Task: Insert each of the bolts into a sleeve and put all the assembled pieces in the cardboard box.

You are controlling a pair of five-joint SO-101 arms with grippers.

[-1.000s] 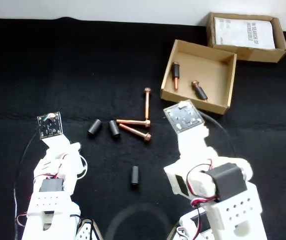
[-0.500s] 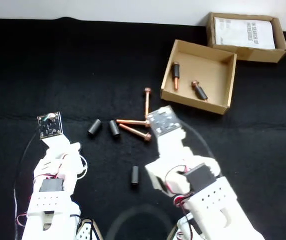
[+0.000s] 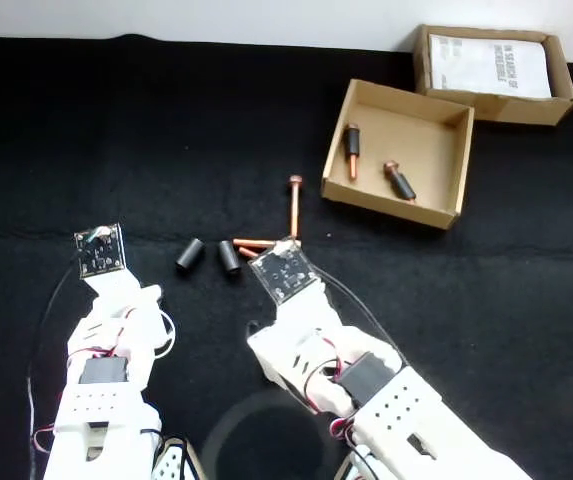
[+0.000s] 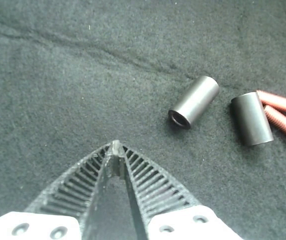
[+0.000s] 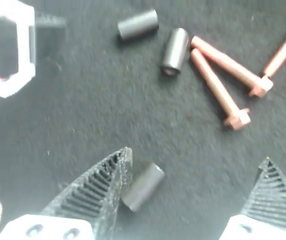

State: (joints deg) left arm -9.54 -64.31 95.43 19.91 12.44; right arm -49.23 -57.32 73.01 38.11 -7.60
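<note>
R gripper [image 5: 196, 156] jaws wide apart; lone sleeve [image 5: 142, 186] on cloth [image 5: 83, 110] just beside one finger, axis skewed across gap, so R arm nearer. L gripper [image 4: 115, 146] jaws together; next sleeve [image 3: 189, 255] at its 3 o'clock, high view.

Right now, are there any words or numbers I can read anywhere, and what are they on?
White sheet lying in the far box: several lines of dark print, the larger print reads roughly "IN SEARCH OF INCREDIBLE".
Bolts, sleeves and the open cardboard box: no words, numbers or signs can be made out on them.
</note>
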